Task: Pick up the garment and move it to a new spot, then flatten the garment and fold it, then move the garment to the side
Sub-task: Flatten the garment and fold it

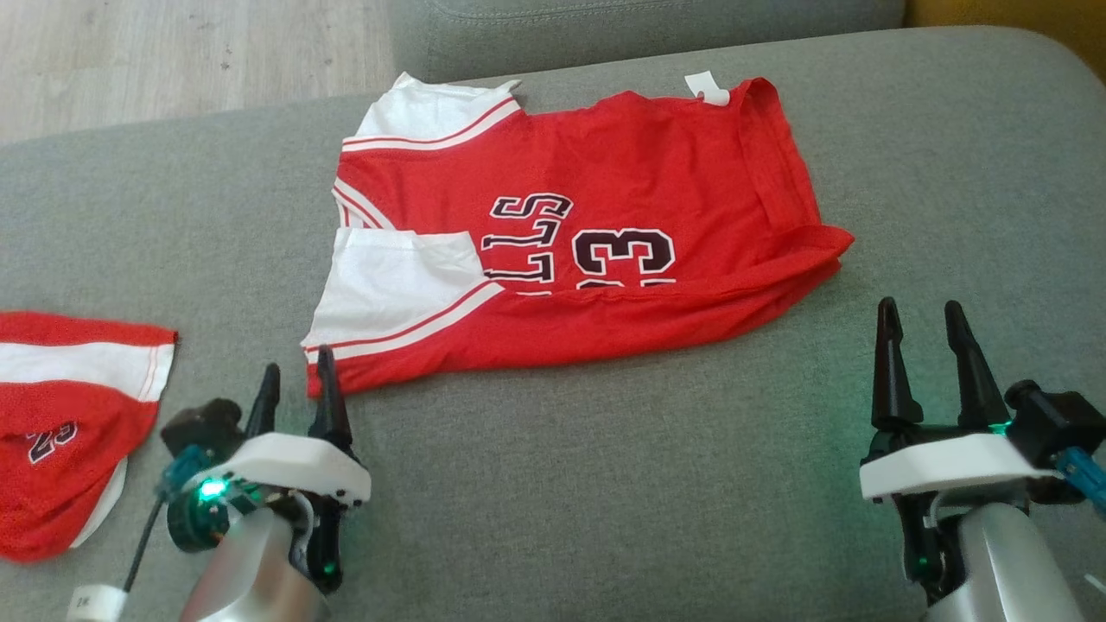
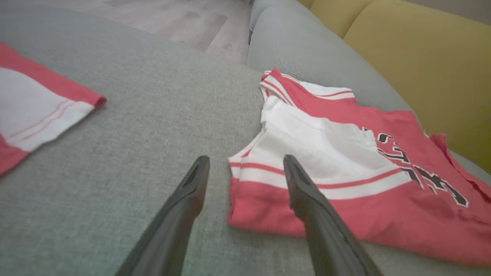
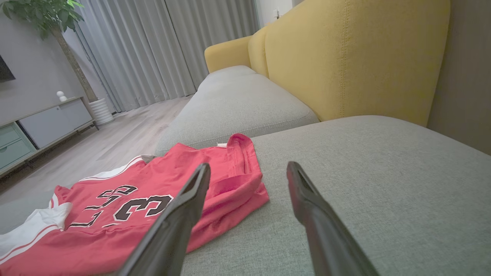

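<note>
The garment [image 1: 596, 259] is a red and white basketball jersey with black lettering, lying with its near side folded over the front on the grey sofa cushion [image 1: 648, 484]. My left gripper [image 1: 298, 367] stands open just off the jersey's near left corner, holding nothing. In the left wrist view that corner [image 2: 249, 207] lies between the fingers [image 2: 307, 195]. My right gripper [image 1: 924, 315] is open too, to the right of the jersey's right edge and a little nearer to me. The right wrist view has the jersey's right end between the open fingers [image 3: 307, 203], the rest to the left.
A second red and white garment [image 1: 60, 415] lies at the cushion's left edge. Wooden floor [image 1: 173, 60] shows beyond the cushion's far left. Another grey cushion [image 3: 238, 103] and the yellow sofa back [image 3: 345, 57] lie past the jersey.
</note>
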